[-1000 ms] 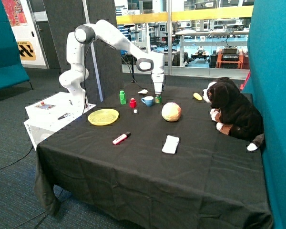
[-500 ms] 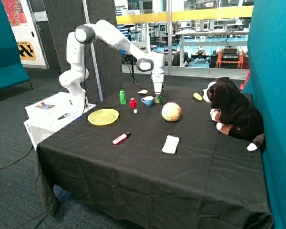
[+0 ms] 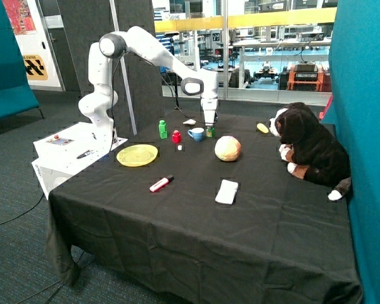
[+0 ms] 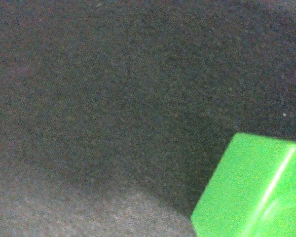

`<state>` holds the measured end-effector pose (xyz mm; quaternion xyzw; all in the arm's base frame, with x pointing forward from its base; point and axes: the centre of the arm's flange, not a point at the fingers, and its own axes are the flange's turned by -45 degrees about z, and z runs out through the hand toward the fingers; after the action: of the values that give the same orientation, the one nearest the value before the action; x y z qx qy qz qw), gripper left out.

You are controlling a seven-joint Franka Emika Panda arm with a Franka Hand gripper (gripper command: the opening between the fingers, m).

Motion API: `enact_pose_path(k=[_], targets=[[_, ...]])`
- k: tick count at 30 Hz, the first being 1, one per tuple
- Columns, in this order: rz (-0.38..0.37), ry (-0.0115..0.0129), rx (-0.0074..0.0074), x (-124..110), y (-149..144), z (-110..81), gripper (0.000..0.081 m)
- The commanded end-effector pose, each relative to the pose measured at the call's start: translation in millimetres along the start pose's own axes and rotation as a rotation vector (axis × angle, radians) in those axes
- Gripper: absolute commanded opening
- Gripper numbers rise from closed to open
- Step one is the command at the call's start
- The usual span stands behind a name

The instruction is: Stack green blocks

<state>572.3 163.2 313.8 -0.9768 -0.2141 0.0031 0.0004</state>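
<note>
Hand [image 3: 210,127] over bright green block [image 3: 210,132].

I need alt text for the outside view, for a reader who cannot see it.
A white robot arm reaches over a black-clothed table, its gripper down at a small green block beside a blue cup. Nearby stand a taller green stack, a red block, a yellow plate and a plush dog.
</note>
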Motion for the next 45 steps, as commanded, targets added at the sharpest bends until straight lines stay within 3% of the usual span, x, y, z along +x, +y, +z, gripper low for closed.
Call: enact_pose_path(k=[1,14,27,45], targets=[[0.004,0.0059,-0.002,-3.8,1.5,0.4,0.0],[-0.002,0.0059,-0.002,-7.3,-0.6,-0.2,0.0],[-0.024,0.0058,-0.0021,-11.2,-0.1,-13.6,0.0],[-0.051,0.0058,-0.0022,-31.7,7.4,-52.6,0.0]])
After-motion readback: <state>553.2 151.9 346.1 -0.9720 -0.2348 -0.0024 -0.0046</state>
